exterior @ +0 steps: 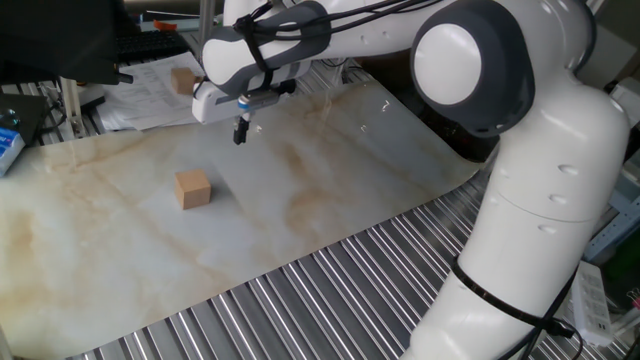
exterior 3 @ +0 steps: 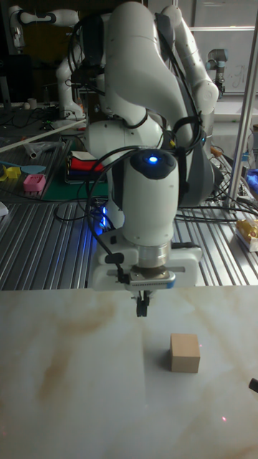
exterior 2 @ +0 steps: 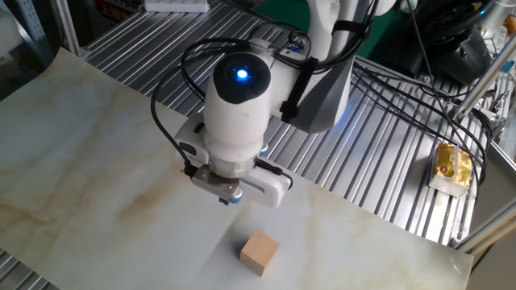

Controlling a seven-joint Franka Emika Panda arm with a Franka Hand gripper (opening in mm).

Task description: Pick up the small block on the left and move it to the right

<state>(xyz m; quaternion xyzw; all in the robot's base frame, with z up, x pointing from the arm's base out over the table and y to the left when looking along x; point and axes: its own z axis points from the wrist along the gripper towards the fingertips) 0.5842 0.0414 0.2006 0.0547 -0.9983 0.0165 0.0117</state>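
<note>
One fixed view shows the white Franka arm filling the right side, reaching over a pale marbled sheet that covers part of a ribbed metal table. Its wrist hangs above the far part of the sheet, and the gripper points straight down with its dark fingers pressed together, holding nothing and clear of the surface. The tall fixed view shows the same: the two fingers meet as one narrow tip well above the marbled sheet.

The small block sits flat on the sheet, alone, nearer the camera and to the left of the gripper in this view. From the other fixed view it lies near the bottom edge, below and right of the wrist. In the tall fixed view it rests to the right of the fingertips, near but apart.

A second tan block lies beyond the sheet's far edge, on papers behind the wrist.
</note>
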